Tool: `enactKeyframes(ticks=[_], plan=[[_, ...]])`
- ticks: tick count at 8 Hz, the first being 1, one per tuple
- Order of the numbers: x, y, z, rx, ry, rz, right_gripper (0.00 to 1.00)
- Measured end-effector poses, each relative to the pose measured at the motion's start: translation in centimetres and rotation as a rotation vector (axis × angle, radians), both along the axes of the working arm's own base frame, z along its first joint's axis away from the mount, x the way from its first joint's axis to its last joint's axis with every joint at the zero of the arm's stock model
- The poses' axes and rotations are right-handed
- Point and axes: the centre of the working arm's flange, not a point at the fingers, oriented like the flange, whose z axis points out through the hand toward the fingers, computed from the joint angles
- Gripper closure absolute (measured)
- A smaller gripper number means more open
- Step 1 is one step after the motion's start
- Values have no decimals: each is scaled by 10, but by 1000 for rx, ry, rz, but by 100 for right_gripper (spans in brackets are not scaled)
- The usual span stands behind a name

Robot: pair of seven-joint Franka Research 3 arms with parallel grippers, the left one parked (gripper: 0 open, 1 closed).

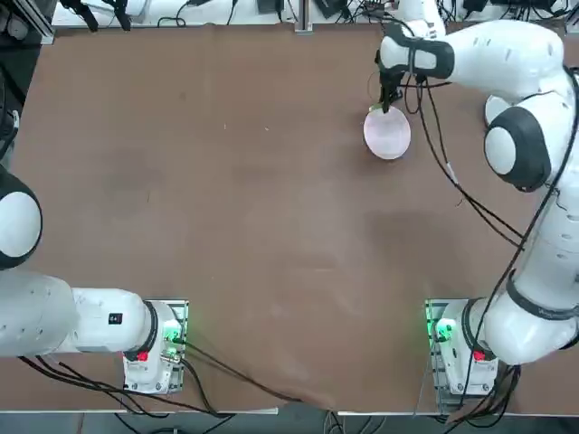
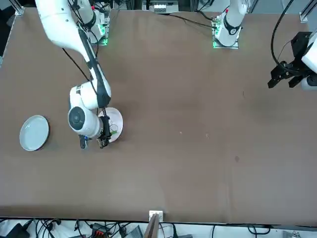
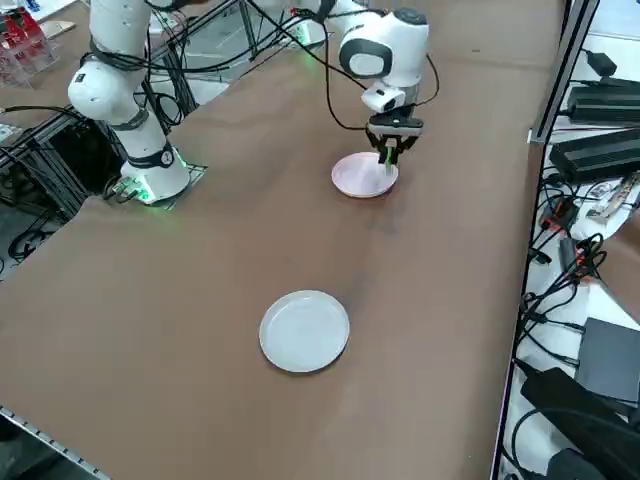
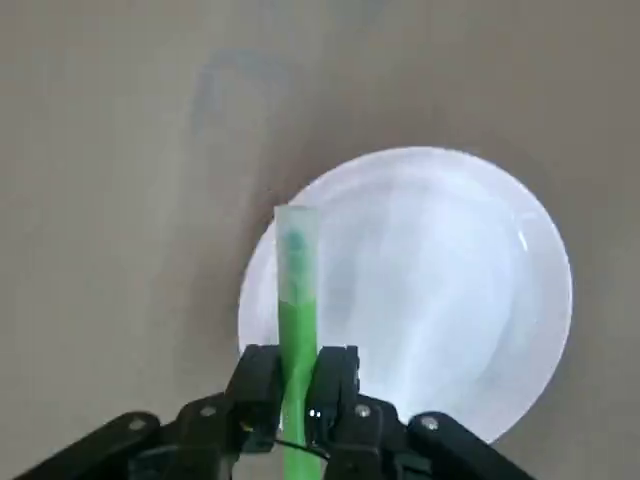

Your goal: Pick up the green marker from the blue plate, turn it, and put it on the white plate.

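Note:
My right gripper [image 4: 297, 375] is shut on the green marker [image 4: 296, 300], a thin light-green stick that juts out from between the fingers. It hangs over the far edge of the white plate [image 1: 391, 136], with the marker's free end above the plate's rim [image 4: 262, 300]. In the right side view the marker [image 3: 388, 165] points down from the gripper [image 3: 389, 148] at the plate [image 3: 355, 178]. I cannot tell whether it touches the plate. The blue plate [image 2: 34, 132] lies bare farther to my right [image 3: 304, 330].
The brown table top [image 1: 226, 208] stretches wide to my left of the white plate. Black cables hang from the right arm [image 1: 452, 172] near the plate. Power supplies and cables [image 3: 600, 150] lie past the table's far edge.

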Motion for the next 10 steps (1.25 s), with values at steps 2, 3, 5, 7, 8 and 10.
enactKeyframes(ticks=[2, 3, 5, 7, 8, 10], plan=[[-11, 2, -15, -16, 30, -25, 84], [-14, -1, -20, -23, 38, -39, 84], [-19, -6, -30, -32, 51, -49, 84], [-22, -8, -34, -36, 59, -51, 84], [-23, -8, -34, -37, 59, -52, 81], [-22, -9, -33, -49, 52, -43, 47]])
